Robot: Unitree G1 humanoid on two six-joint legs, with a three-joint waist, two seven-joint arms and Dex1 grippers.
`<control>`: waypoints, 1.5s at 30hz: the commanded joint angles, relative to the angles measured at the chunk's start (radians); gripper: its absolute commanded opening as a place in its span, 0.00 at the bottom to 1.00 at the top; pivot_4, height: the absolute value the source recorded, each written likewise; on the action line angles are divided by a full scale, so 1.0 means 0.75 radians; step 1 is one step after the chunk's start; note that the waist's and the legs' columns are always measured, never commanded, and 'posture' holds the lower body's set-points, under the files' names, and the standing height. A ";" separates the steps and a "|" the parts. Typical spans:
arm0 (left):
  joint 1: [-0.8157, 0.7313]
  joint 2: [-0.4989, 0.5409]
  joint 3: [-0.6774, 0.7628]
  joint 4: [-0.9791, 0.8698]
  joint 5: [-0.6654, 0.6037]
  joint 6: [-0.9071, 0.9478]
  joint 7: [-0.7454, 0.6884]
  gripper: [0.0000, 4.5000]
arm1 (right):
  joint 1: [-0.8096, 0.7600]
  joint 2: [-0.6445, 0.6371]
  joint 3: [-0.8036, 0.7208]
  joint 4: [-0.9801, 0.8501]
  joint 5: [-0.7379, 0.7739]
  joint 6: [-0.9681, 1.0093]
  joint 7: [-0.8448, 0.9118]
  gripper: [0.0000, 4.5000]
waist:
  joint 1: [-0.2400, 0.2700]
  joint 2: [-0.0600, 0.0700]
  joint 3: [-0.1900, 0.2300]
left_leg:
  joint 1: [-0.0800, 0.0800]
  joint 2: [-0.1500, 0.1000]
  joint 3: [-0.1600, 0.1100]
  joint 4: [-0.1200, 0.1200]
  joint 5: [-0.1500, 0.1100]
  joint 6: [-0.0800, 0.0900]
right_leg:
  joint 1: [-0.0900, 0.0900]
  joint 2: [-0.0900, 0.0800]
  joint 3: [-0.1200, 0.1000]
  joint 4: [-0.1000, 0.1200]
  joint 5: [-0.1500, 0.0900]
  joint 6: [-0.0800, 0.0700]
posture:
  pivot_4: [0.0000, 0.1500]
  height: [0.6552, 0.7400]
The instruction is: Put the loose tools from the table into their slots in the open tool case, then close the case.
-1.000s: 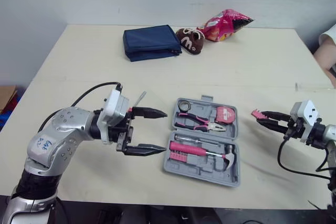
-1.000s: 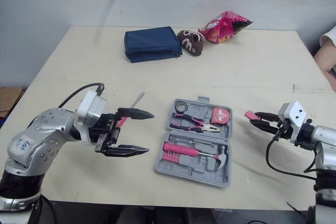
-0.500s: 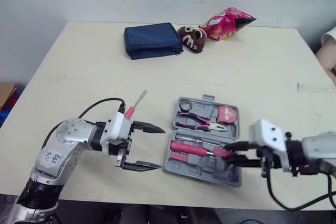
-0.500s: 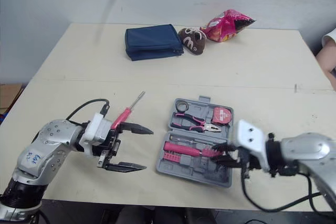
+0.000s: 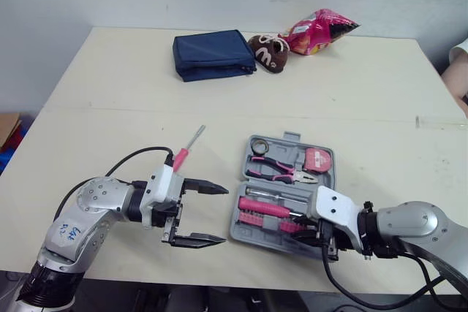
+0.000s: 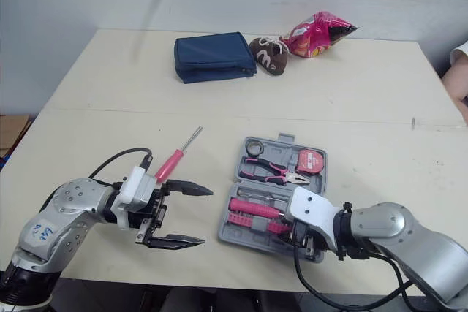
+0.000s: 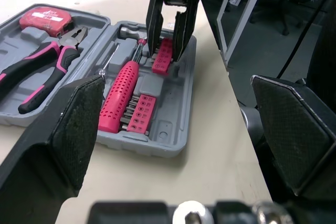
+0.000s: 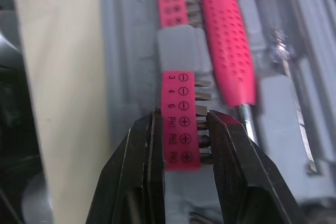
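The grey tool case [image 5: 287,137] lies open at the table's middle, with pliers [image 5: 281,173], a tape measure [image 5: 316,160] and a pink-handled hammer [image 5: 263,206] in their slots. My right gripper [image 5: 303,230] is shut on a pink bit holder [image 8: 180,93], set down into the case's near half beside the hammer [image 8: 228,40]. A second bit strip [image 7: 139,120] sits in the case. A loose pink-handled screwdriver [image 5: 183,155] lies on the table left of the case. Just in front of it, my left gripper [image 5: 223,214] hovers open and holds nothing.
At the far side lie a navy pouch [image 5: 212,55], a brown plush shoe [image 5: 269,52] and a pink snack bag [image 5: 318,25]. A person's arm [image 5: 457,63] shows at the right edge. The case's near rim lies close to the table's front edge.
My right gripper has carried the pink bit holder from the table's right side to the case and lowered it into the near half. The left gripper drifted slightly nearer, still open.
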 commanded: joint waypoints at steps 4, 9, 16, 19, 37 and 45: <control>0.013 0.019 0.025 -0.053 -0.030 0.005 -0.001 1.00 | -0.046 0.011 0.044 -0.065 -0.005 0.058 -0.038 0.18 | 0.000 0.000 0.000 | 0.000 0.000 0.000 0.000 0.000 0.000 | 0.000 0.000 0.000 0.000 0.000 0.000 | 1.00 1.00; 0.029 0.028 0.030 -0.065 -0.028 0.007 -0.001 1.00 | -0.081 0.041 0.106 -0.056 -0.008 0.071 -0.037 0.18 | -0.002 -0.001 -0.001 | 0.000 0.000 0.000 0.000 0.000 0.000 | 0.000 0.000 0.000 0.000 0.000 0.000 | 1.00 1.00; 0.030 0.035 0.026 -0.070 -0.026 0.015 0.010 1.00 | -0.148 0.094 0.190 -0.013 -0.041 0.063 -0.025 0.18 | -0.005 -0.003 -0.002 | 0.001 0.001 0.000 0.000 0.000 0.000 | 0.000 0.000 0.000 0.002 0.000 0.000 | 1.00 1.00; 0.028 0.035 0.025 -0.069 -0.023 0.017 0.014 1.00 | -0.161 0.090 0.202 0.001 -0.038 0.067 -0.010 0.18 | -0.005 -0.003 -0.002 | 0.000 0.000 0.000 0.001 0.000 0.000 | 0.000 0.000 0.000 0.001 0.000 0.000 | 1.00 1.00; 0.085 0.040 0.055 -0.084 -0.038 0.017 0.032 1.00 | 0.161 0.073 -0.344 -0.026 0.079 -0.405 0.336 0.67 | 0.012 -0.004 -0.002 | 0.000 0.000 0.000 0.001 -0.001 0.001 | 0.001 0.000 -0.001 0.000 0.000 0.000 | 1.00 1.00; 0.029 0.022 0.025 -0.052 -0.028 0.016 0.040 1.00 | 0.354 0.282 -0.295 0.186 -0.053 -0.800 0.448 0.07 | 0.024 -0.008 -0.004 | 0.002 0.000 0.000 0.004 -0.002 0.003 | 0.004 0.000 -0.001 0.001 0.001 0.001 | 1.00 1.00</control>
